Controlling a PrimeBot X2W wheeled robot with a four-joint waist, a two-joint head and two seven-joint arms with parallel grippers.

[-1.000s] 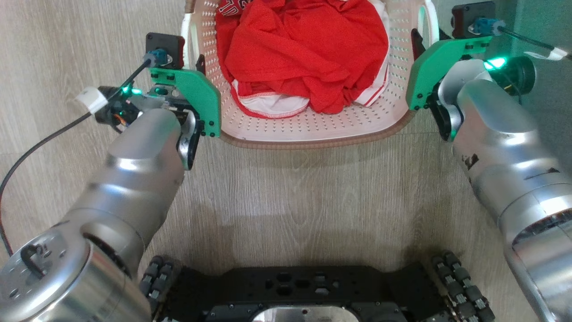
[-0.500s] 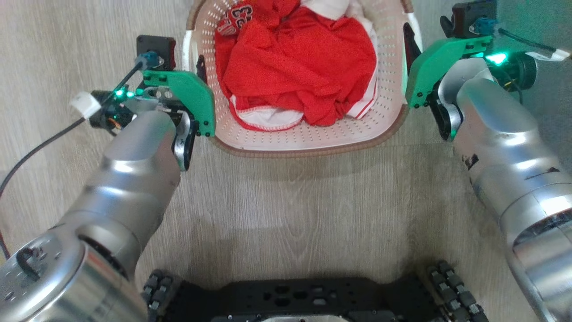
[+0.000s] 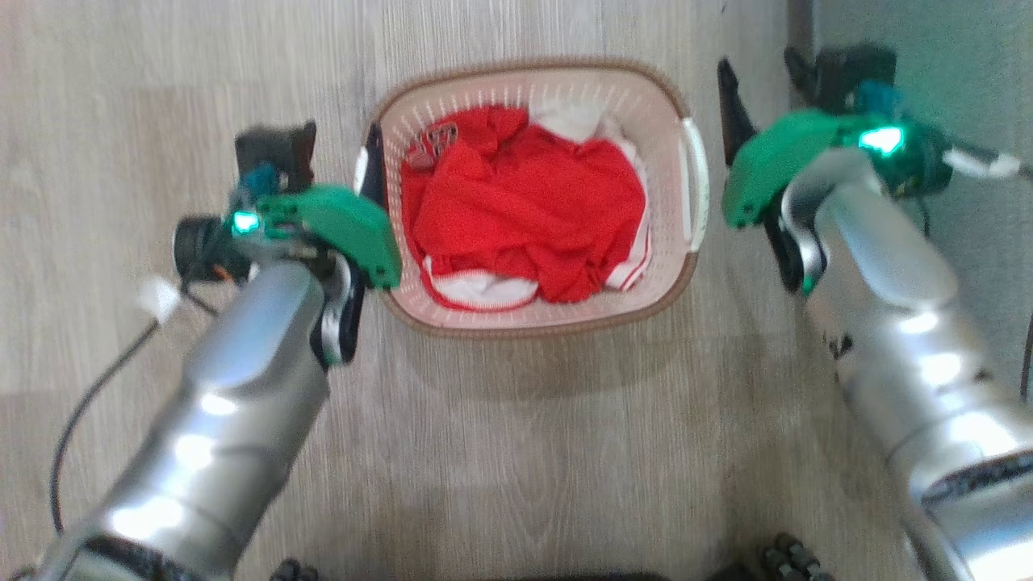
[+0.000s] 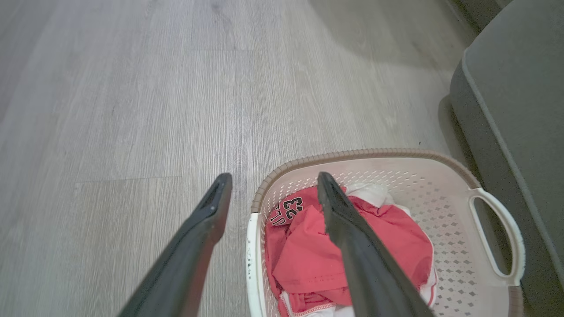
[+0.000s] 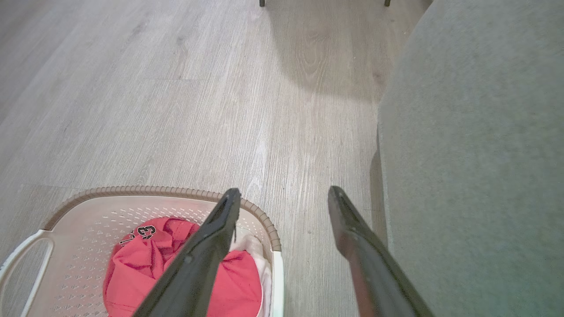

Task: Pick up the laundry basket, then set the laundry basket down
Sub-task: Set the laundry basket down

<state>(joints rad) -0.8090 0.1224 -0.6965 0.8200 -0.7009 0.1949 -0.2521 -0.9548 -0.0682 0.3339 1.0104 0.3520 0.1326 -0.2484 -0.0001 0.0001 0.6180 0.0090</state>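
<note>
Laundry basket (image 3: pixel 529 323) sat on the wood floor (image 3: pixel 524 452) between both arms, with red clothing (image 3: pixel 524 218) heaped inside. Left end effector (image 4: pixel 273 177) was open, its fingers spread astride the basket's left rim: one over the floor outside, one above the clothing. Contact with the rim could not be told. Right end effector (image 5: pixel 284 192) was also open, one finger over the basket's right rim, the other over the floor beside grey upholstered furniture (image 5: pixel 476 154).
</note>
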